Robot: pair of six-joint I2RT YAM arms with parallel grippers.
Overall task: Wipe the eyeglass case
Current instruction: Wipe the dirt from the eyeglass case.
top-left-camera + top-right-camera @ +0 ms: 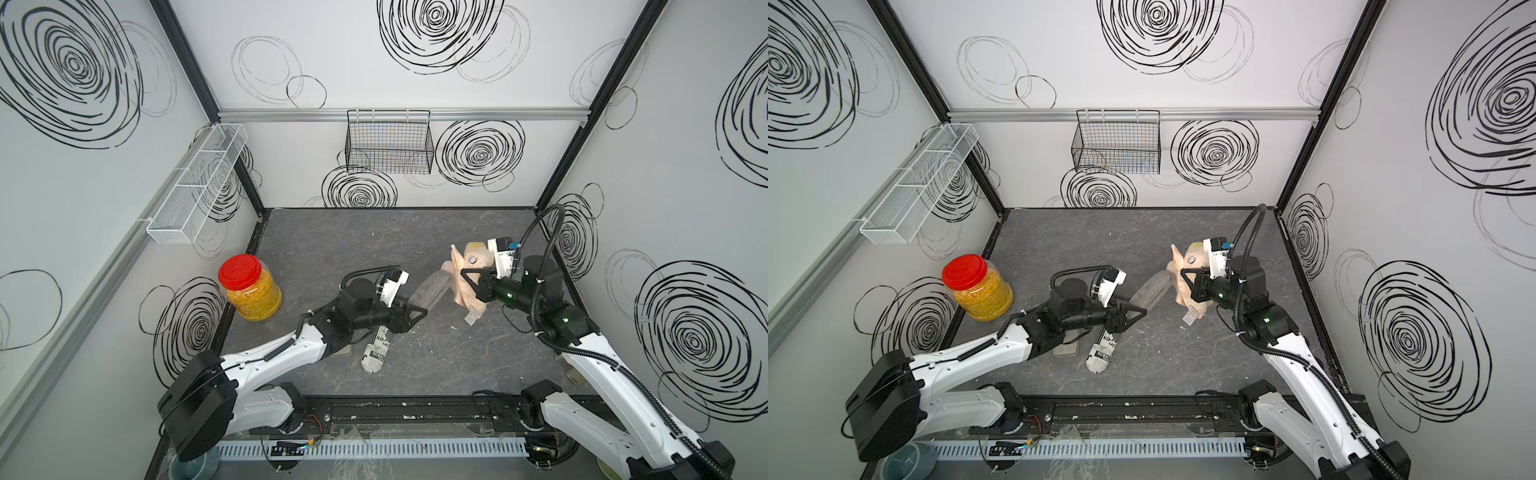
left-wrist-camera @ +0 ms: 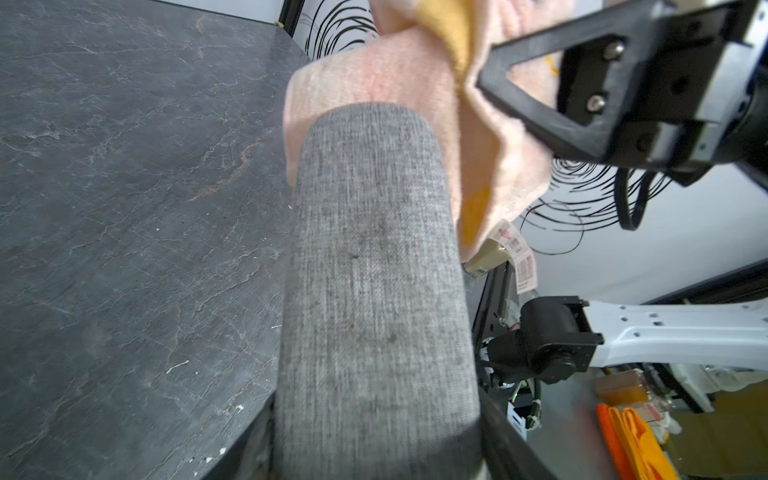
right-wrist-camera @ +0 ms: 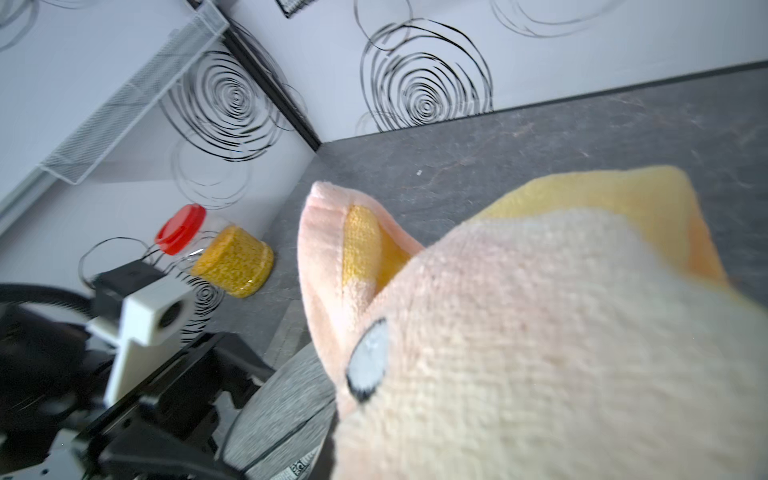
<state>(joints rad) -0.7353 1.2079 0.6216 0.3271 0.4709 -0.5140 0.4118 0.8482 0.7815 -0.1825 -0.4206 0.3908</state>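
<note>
The grey fabric eyeglass case (image 1: 430, 289) (image 1: 1152, 289) is held above the dark table, slanting toward the right arm. My left gripper (image 1: 417, 306) (image 1: 1138, 309) is shut on its near end; in the left wrist view the eyeglass case (image 2: 374, 270) fills the middle and hides most of both fingers. A pink and yellow cloth (image 1: 467, 266) (image 1: 1187, 266) (image 2: 415, 79) is bunched in my right gripper (image 1: 465, 274) (image 1: 1183, 274), which is shut on it, and the cloth presses against the case's far end. In the right wrist view the cloth (image 3: 540, 353) covers the jaws, with the case (image 3: 282, 419) beside it.
A red-lidded jar (image 1: 249, 291) of yellow grains stands at the left wall. A newspaper-print tube (image 1: 376, 349) lies on the table below the left arm, with a flat dark thing (image 1: 1066, 349) beside it. A black wire basket (image 1: 388, 143) and a white mesh shelf (image 1: 195, 183) hang on the walls.
</note>
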